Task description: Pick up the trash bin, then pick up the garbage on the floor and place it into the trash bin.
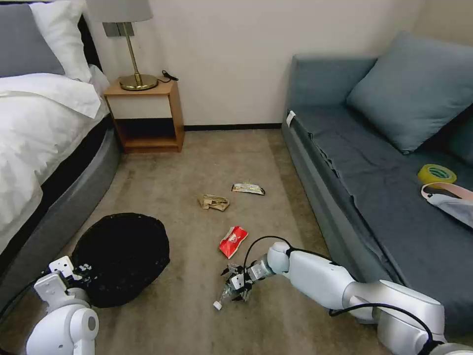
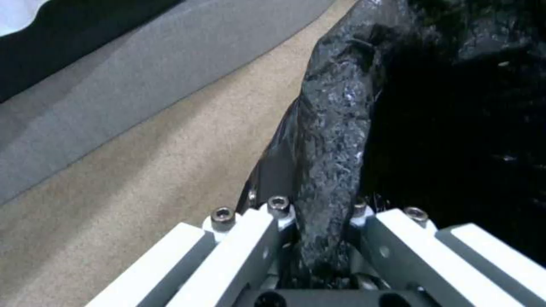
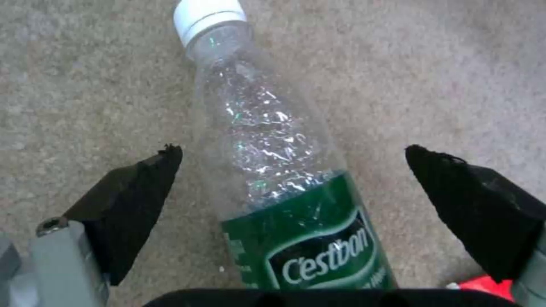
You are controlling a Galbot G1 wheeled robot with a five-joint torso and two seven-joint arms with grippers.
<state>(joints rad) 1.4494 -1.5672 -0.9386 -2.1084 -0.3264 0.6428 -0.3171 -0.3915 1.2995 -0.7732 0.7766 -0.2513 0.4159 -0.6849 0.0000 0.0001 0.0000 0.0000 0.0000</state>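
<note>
The trash bin (image 1: 123, 254) with its black bag stands at the left on the floor (image 1: 187, 162). My left gripper (image 1: 79, 270) is shut on the bag-covered rim (image 2: 332, 162), one finger (image 2: 250, 243) on each side of it. The clear bottle (image 3: 273, 162) with green label and white cap (image 1: 217, 305) lies on the carpet. My right gripper (image 1: 237, 286) hangs open just above it, its black pads (image 3: 136, 200) on either side of the bottle's body. The other garbage lies farther off: a red wrapper (image 1: 233, 240), a tan packet (image 1: 213, 202) and a silvery wrapper (image 1: 248, 188).
A bed (image 1: 44, 148) runs along the left and a blue-grey sofa (image 1: 374, 167) along the right, with a tape roll (image 1: 436, 173) on its seat. A wooden nightstand (image 1: 148, 116) with a lamp stands against the far wall. Open carpet lies between bed and sofa.
</note>
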